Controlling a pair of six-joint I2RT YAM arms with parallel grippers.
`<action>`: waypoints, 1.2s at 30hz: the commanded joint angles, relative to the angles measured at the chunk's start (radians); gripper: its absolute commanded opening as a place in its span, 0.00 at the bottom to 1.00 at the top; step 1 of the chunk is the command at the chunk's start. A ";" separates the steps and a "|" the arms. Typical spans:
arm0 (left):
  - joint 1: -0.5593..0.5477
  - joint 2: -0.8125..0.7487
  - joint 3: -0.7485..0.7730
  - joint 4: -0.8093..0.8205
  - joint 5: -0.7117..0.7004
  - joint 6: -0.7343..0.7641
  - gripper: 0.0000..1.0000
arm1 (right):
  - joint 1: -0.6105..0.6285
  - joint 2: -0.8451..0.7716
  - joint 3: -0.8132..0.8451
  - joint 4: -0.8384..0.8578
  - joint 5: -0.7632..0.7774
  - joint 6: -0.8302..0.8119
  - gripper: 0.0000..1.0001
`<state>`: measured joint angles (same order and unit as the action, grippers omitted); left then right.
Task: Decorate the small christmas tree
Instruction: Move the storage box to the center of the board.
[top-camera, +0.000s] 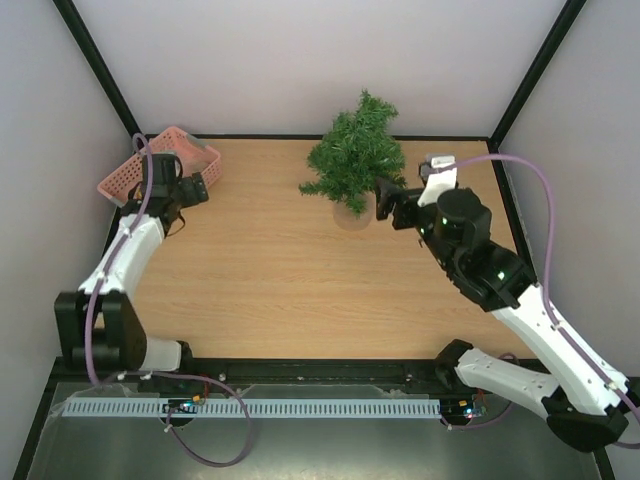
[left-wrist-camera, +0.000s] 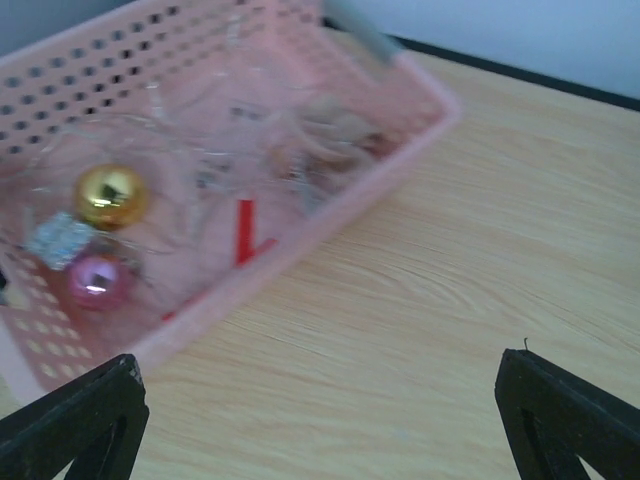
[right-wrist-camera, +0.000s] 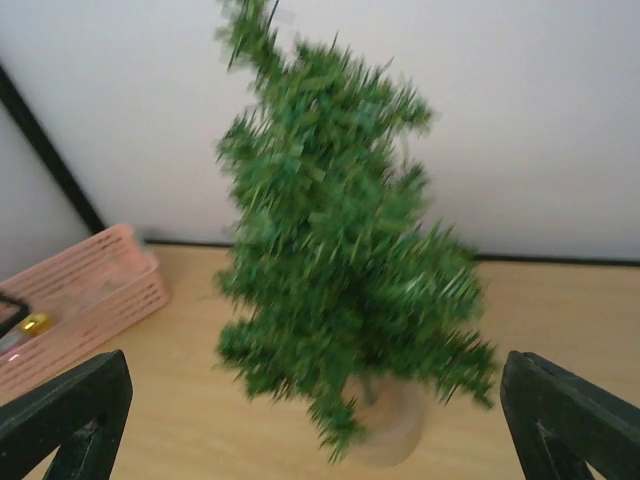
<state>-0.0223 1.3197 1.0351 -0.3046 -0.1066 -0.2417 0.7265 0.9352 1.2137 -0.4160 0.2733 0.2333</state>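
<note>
The small christmas tree (top-camera: 355, 158) stands upright on its round pale base (top-camera: 350, 214) at the back middle of the table. No ornaments show on it. My right gripper (top-camera: 384, 200) is open and empty, just right of the tree's lower branches. In the right wrist view the blurred tree (right-wrist-camera: 340, 270) fills the middle, between and beyond the fingers (right-wrist-camera: 70, 420). My left gripper (top-camera: 195, 188) is open and empty, beside the pink basket (top-camera: 160, 165). The left wrist view shows the basket (left-wrist-camera: 330, 215) holding a gold ball (left-wrist-camera: 110, 195), a pink ball (left-wrist-camera: 95, 280), a silvery ornament (left-wrist-camera: 58, 238) and a red piece (left-wrist-camera: 245, 235).
The basket sits at the back left corner against the wall. Black frame posts and pale walls close in the table at the back and sides. The basket also shows in the right wrist view (right-wrist-camera: 90, 285), far left of the tree.
</note>
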 joint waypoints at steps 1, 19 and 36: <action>0.092 0.143 0.056 0.095 -0.050 0.055 0.96 | -0.004 -0.104 -0.118 0.004 -0.193 0.116 0.98; 0.192 0.533 0.236 0.058 0.198 0.161 0.83 | -0.003 -0.224 -0.202 -0.055 -0.206 0.113 0.98; 0.023 0.513 0.253 -0.088 0.183 0.092 0.41 | -0.004 -0.225 -0.211 -0.066 -0.173 0.093 0.98</action>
<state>0.0509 1.8755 1.2972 -0.3294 0.0753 -0.1089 0.7265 0.7189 1.0027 -0.4641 0.0792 0.3401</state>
